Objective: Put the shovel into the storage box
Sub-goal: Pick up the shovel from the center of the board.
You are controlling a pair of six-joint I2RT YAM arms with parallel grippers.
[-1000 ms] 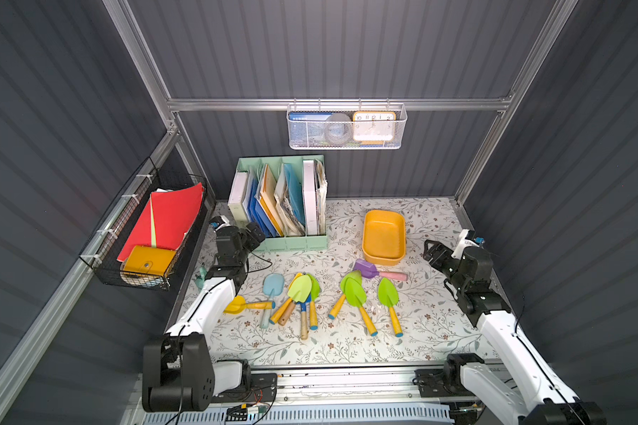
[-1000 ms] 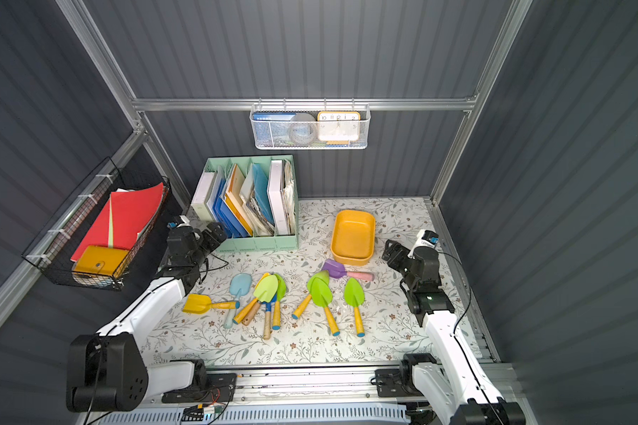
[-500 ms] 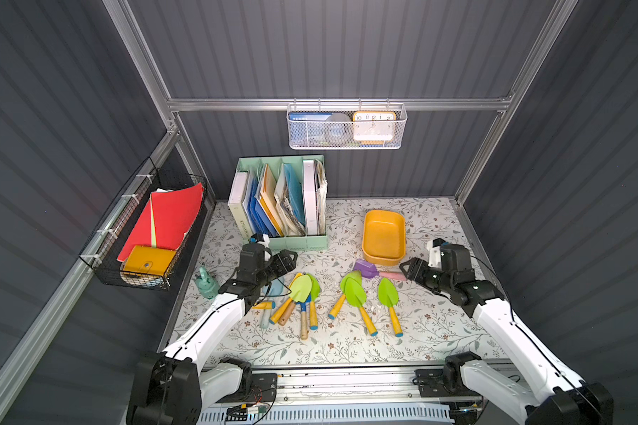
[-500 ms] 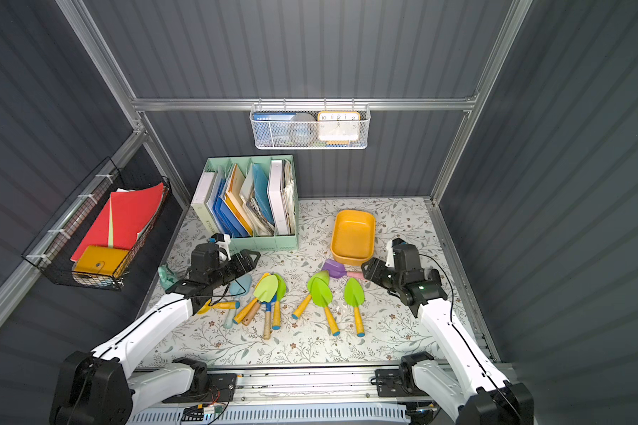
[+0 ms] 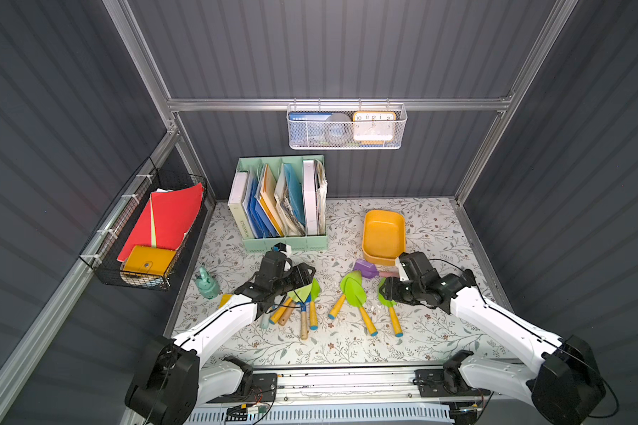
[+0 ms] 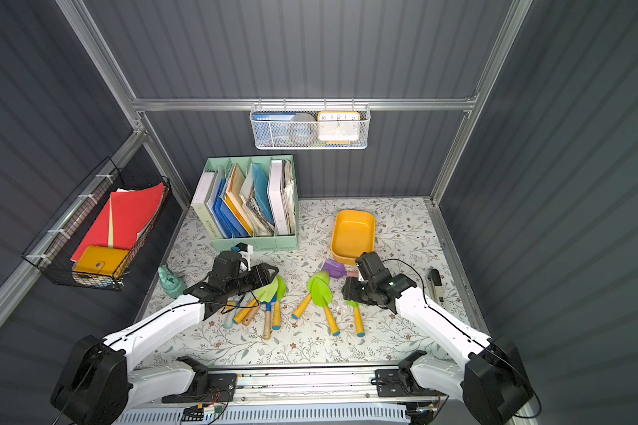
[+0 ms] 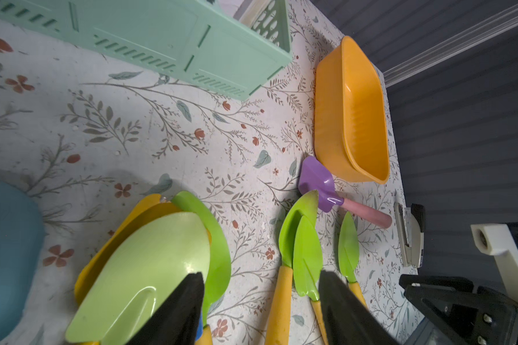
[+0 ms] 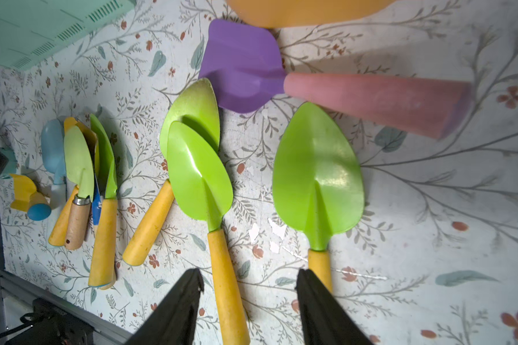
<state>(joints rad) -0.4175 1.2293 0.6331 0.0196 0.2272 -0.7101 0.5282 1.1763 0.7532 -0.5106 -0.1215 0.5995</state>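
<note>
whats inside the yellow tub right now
Nothing: the storage box shows a bare yellow floor in both top views. Only its near corner is covered by the right arm.

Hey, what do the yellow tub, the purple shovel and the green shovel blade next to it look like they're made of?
Yellow tub: likely plastic, smooth and slightly glossy, one even colour with rounded moulded corners. Purple shovel: probably plastic too, duller, soft-edged scoop. Green shovel blade: possibly painted metal, thin with a pressed crease and sharp glints; hard to confirm.

Dark grey ribbed walls (image 5: 347,48) framed by aluminium rails (image 5: 218,105) enclose a floral-patterned tabletop (image 5: 431,228).
</note>
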